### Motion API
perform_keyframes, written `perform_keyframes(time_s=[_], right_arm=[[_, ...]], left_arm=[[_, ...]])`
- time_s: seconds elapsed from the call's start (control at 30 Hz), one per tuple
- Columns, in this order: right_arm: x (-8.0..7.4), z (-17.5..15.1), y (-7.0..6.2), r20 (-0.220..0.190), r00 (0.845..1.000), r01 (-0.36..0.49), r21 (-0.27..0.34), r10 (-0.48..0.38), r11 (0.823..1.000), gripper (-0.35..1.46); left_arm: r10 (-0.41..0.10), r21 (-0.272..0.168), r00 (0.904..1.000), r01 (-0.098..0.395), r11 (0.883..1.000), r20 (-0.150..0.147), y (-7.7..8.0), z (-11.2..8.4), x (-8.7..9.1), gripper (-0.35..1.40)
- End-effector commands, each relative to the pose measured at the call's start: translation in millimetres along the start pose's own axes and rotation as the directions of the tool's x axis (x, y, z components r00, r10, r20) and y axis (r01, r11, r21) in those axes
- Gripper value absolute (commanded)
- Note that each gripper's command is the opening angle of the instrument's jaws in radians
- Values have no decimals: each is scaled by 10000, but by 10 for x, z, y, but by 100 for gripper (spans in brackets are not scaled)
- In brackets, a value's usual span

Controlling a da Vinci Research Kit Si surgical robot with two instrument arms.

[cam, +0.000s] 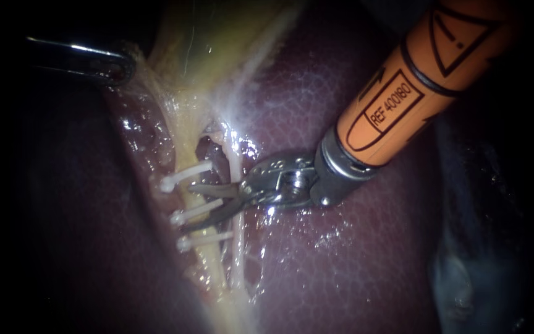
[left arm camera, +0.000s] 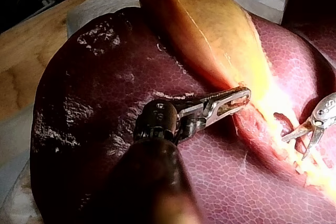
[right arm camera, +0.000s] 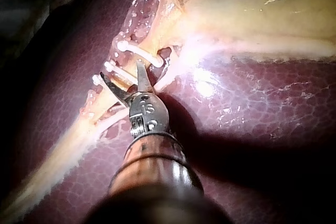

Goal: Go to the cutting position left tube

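Note:
The yellowish left tube (cam: 212, 267) runs down from the gallbladder (cam: 217, 37) and carries three white clips; the middle clip (cam: 198, 210) lies between the others. My right instrument (cam: 186, 208), on an orange shaft from the upper right, holds its two blades open across this tube, one above and one below the middle clip. The right wrist view shows the same open blades (right arm camera: 122, 72) spread over the clips (right arm camera: 137, 51). A paler right tube (cam: 237, 167) passes just beside the blades' hinge. My left instrument (cam: 115, 67) (left arm camera: 231, 103) is shut on the gallbladder's edge and pulls it taut.
Dark red liver (cam: 341, 260) (left arm camera: 94, 103) surrounds the tubes on both sides. Thin whitish membrane (cam: 242, 93) spreads from the gallbladder over the liver. A wooden bench (left arm camera: 21, 61) and white cloth lie beyond the liver.

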Motion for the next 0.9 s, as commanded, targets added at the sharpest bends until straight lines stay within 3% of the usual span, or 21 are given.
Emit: perform_keyframes(time_s=[0.03,0.23,0.63,0.77,0.9], right_arm=[[1,0,-1,5,10000,3,-1,-3,10000,130],[5,-3,-16,21,10000,48,80,-48,10000,130],[24,-50,-69,-40,10000,25,290,-24,9996,130],[28,-62,-75,-85,9999,63,277,-61,9996,130],[24,-68,-72,-81,10000,61,285,-59,9996,130]], left_arm=[[3,-1,10000,-3,10000,0,0,0,0,-35],[4,2,10000,-4,10000,-1,1,1,0,-35],[4,6,10000,-4,10000,-2,2,0,0,-35],[5,7,10000,-5,10000,-3,2,0,0,-35],[5,7,10000,-5,10000,-2,2,0,0,-35]])
